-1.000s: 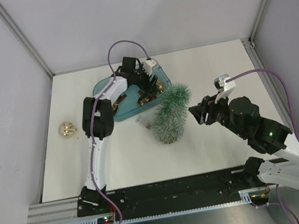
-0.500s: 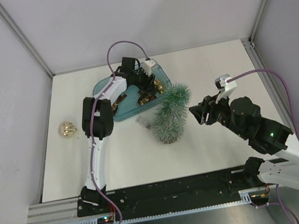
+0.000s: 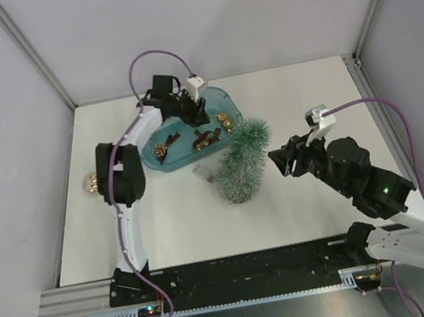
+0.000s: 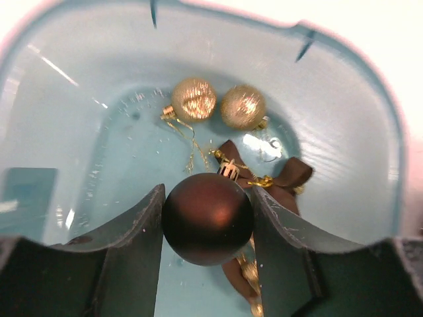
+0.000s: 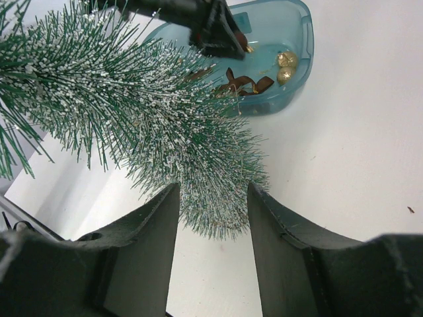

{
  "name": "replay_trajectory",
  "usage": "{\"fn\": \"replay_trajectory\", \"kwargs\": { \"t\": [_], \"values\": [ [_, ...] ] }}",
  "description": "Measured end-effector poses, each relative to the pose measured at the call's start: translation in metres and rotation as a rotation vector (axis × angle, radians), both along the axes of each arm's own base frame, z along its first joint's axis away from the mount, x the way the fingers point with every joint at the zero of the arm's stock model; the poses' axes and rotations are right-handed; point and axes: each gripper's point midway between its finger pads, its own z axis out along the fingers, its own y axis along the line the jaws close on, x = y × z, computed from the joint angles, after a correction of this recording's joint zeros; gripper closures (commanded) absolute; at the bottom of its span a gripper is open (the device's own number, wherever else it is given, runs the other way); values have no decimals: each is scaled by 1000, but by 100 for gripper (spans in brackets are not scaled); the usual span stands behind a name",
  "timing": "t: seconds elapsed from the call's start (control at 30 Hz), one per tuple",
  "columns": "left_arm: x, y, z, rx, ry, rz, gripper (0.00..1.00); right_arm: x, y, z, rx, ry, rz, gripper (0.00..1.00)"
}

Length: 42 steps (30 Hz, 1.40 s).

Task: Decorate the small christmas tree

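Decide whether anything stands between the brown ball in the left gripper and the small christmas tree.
Only the blue tub's wall on the tree's side. The left gripper holds the brown ball over the tub, and the small christmas tree is just beyond it.

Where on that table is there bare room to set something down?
Free: the far-right corner of the white table, between the frosted green cone-shaped tree and the right wall; also the near strip in front of the tree. Crowded: around the translucent blue plastic tub, where the left gripper holds a dark brown ball.
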Motion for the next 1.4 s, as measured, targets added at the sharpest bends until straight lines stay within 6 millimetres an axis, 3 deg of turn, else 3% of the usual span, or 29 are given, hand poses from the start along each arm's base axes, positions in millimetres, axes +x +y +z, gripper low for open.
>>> {"fn": "replay_trajectory", "kwargs": {
  "t": [0.07,0.17,0.27,0.33,0.4,0.53,0.77,0.9,1.07,1.17,1.4],
  "values": [
    [-4,4,33,-32,-38,-7,75,0,0,0,0,0,0,49],
    [-15,10,98,-99,-132,-29,75,0,0,0,1,0,3,49],
    [-39,14,159,-166,-231,-74,75,-1,1,0,1,0,8,49],
    [-62,14,189,-203,-280,-120,75,-1,1,1,3,-1,9,49],
    [-87,14,205,-234,-302,-168,76,-1,0,2,5,-4,9,49],
    [-137,15,218,-297,-287,-262,80,-2,-1,4,10,-10,11,49],
    [-179,20,219,-367,-182,-301,83,-4,-2,7,18,-19,16,49],
    [-204,19,231,-386,-183,-321,84,-5,0,12,31,-33,25,49],
    [-240,1,252,-389,-240,-395,88,-7,1,18,50,-49,41,49],
    [-252,-13,253,-377,-249,-423,90,-9,1,23,64,-63,48,49],
    [-256,-28,243,-344,-216,-406,93,-14,1,32,94,-90,72,49]
  ]
}}
